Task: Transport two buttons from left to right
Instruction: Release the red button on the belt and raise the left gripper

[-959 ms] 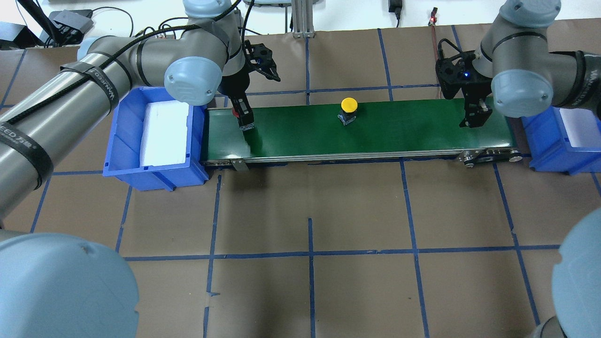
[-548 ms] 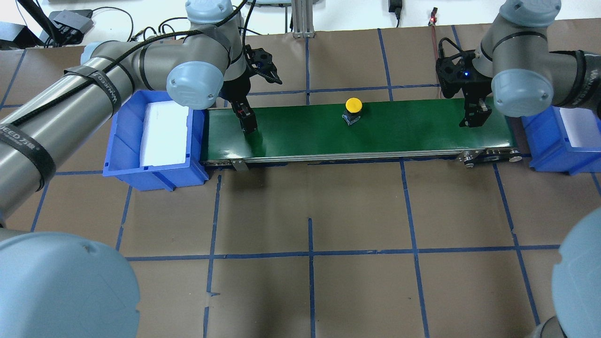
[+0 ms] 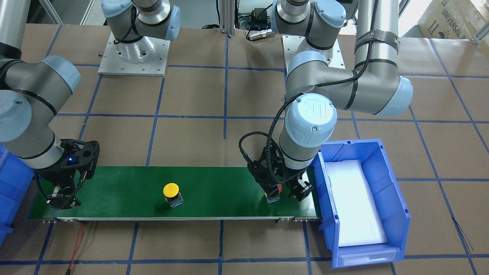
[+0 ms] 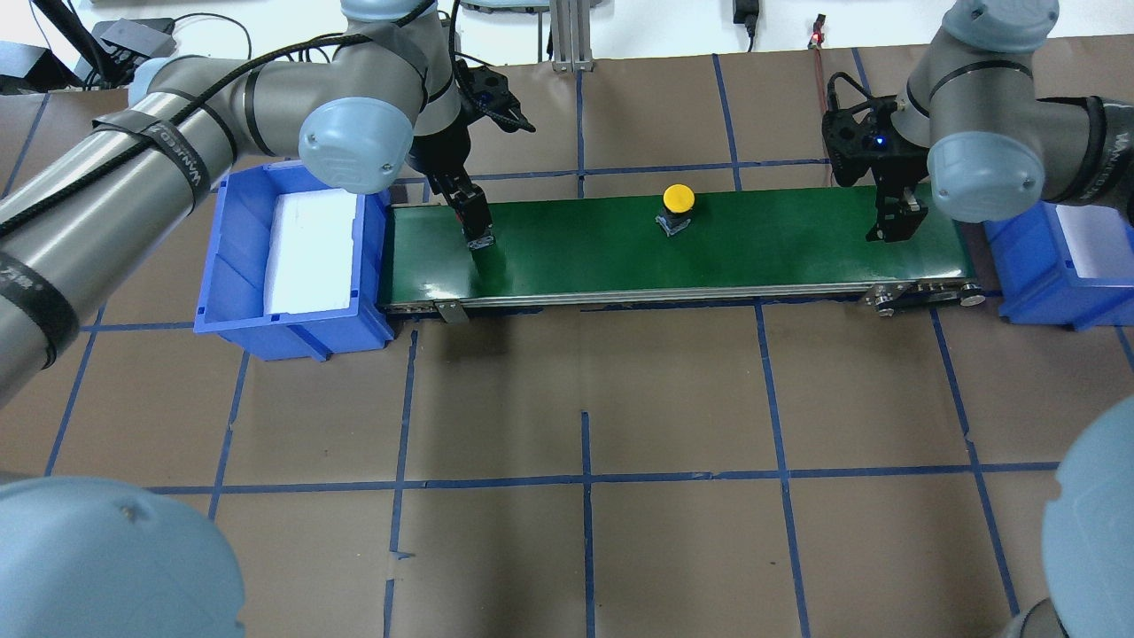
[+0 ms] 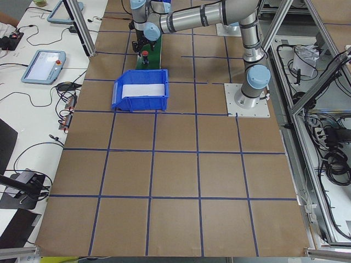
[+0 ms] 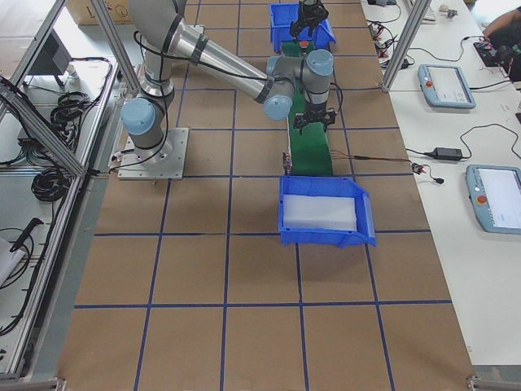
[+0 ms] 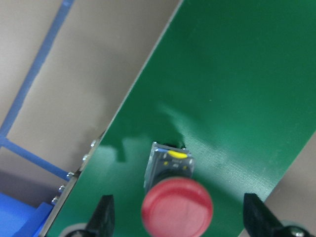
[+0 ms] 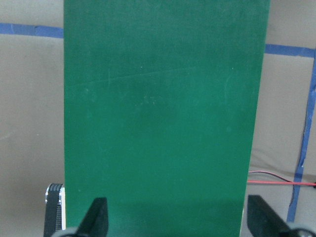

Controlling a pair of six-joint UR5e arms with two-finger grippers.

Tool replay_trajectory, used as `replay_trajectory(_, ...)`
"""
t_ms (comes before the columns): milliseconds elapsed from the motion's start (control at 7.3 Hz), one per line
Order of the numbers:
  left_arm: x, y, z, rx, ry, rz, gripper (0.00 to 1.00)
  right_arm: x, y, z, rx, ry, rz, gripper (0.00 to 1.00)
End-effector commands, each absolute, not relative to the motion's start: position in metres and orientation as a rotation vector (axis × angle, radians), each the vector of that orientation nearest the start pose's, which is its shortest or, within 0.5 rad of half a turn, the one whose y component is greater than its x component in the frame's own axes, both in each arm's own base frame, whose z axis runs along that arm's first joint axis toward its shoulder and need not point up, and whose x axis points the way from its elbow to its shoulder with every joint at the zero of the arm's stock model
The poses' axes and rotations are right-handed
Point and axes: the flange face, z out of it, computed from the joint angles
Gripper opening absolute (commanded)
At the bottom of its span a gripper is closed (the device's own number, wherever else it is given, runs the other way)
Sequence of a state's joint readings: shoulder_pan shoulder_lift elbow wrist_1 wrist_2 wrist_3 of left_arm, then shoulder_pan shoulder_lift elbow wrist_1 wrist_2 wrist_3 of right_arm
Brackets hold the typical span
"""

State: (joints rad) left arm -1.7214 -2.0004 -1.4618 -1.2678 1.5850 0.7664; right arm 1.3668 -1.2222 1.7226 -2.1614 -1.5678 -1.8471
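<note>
- Shows the left tool (image 3: 284,191) spread wide either side of the red button (image 7: 177,207), upright on the left end of the green belt (image 4: 780,239) and not gripped.
- Finds the yellow button (image 4: 678,199) upright near mid-belt, well apart from both tools.
- Places the right tool (image 8: 178,217) wide and empty over the belt's right end.
- Leaves, by judgement, both pickups and drops into the right blue bin (image 4: 1045,283) outstanding.

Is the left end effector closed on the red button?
No, the left end effector is open, its fingers wide apart either side of the red button on the green belt.
</note>
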Motion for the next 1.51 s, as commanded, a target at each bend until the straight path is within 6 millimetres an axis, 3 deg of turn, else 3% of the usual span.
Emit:
replay_trajectory(0, -0.212, -0.605, 0.375, 1.167, 2.886, -0.052, 0.99, 0.01, -0.612, 0.284, -2.355, 2.191, -0.08, 0.98)
replay_trajectory(137, -0.196, -0.592, 0.41, 1.059, 2.911, -0.074, 1.0, 0.01, -0.612, 0.283, -2.353, 2.189, -0.077, 0.98)
replay_trajectory(274, -0.144, -0.583, 0.434, 0.901, 2.957, -0.014, 1.0, 0.01, -0.612, 0.285, -2.353, 2.192, -0.08, 0.98)
replay_trajectory(411, -0.109, -0.559, 0.465, 0.699, 3.021, -0.008, 1.0, 0.01, -0.611, 0.286, -2.353, 2.196, -0.079, 0.98)
replay_trajectory(548, -0.103, -0.532, 0.488, 0.625, 3.041, 0.027, 1.0, 0.01, -0.612, 0.286, -2.344, 2.204, -0.082, 0.98)
replay_trajectory(822, -0.107, -0.506, 0.526, 0.166, 3.104, -0.016, 1.0, 0.01, -0.613, 0.286, -2.344, 2.204, -0.082, 0.98)
replay_trajectory(959, -0.116, -0.503, 0.516, 0.147, 3.143, 0.016, 1.0, 0.01, -0.613, 0.286, -2.342, 2.206, -0.082, 0.98)
replay_trajectory(1370, -0.115, -0.505, 0.507, 0.133, 3.139, 0.046, 1.0, 0.009, -0.614, 0.282, -2.342, 2.202, -0.079, 0.98)
